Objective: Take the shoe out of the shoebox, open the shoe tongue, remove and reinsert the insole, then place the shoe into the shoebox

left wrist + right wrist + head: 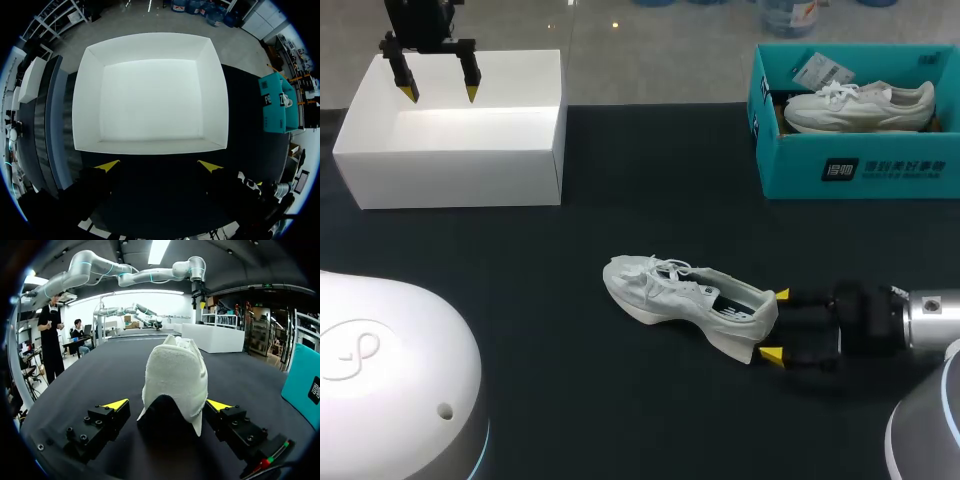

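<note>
A white sneaker stands upright on the black table, toe pointing left and heel toward my right arm. My right gripper is open at the heel, one yellow tip on each side of it. In the right wrist view the heel of the sneaker sits between the fingers of the right gripper, with small gaps on both sides. My left gripper hangs open over the empty white box at the back left. Seen from the left wrist, the left gripper is above the near wall of the white box.
A teal shoebox at the back right holds another white sneaker and a paper tag. The same teal shoebox shows beside my right gripper, and the white box lies far ahead past the sneaker's toe.
</note>
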